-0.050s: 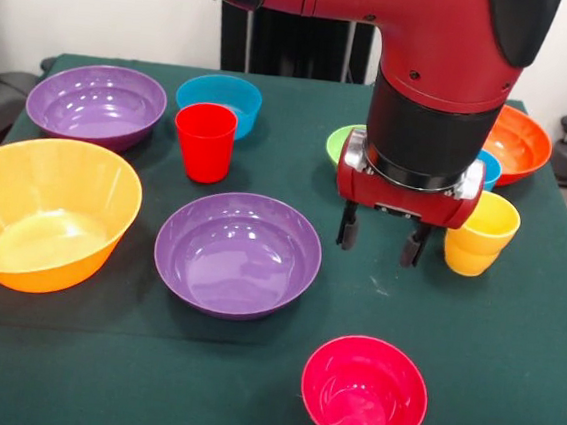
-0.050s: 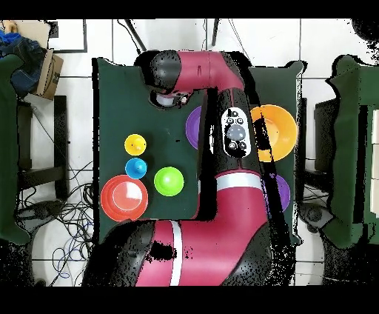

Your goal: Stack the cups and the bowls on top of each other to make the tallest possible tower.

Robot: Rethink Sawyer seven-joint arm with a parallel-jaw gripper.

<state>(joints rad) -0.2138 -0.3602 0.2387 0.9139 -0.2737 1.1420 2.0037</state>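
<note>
my gripper [image 1: 379,244]: hanging low above the green cloth, jaws parted about a cup's width, nothing between them. the overhead view hides it under my own arm.
yellow cup [image 1: 479,233]: just beside me at 3 o'clock, upright. it looks like two cups nested, though i cannot be sure. my guess is i hover here to line up on it.
middle purple bowl [image 1: 237,253]: at 9 o'clock from my jaws, mouth up, a wide base if a tower starts there.
pink bowl [image 1: 364,391]: at 6 o'clock, mouth up, close to the table's front edge.
red cup [image 1: 204,142]: at 10 o'clock, upright, just in front of a blue bowl [image 1: 219,101].
far purple bowl [image 1: 96,104]: further out at 10 o'clock, near the cloth's corner.
yellow-orange bowl [image 1: 46,213]: at 9 o'clock, left side of the table, biggest of all, slightly over the cloth's edge.
behind my wrist: green bowl [image 1: 342,143], orange bowl [image 1: 519,143] and a small light blue piece [image 1: 490,168], all partly hidden at 12 to 2 o'clock.
stacking so far: apart from that yellow pair, everything lies single.
open room: bare cloth under me and toward 4 o'clock; the gap between yellow cup and purple bowl is narrow enough to need a straight descent.
</note>
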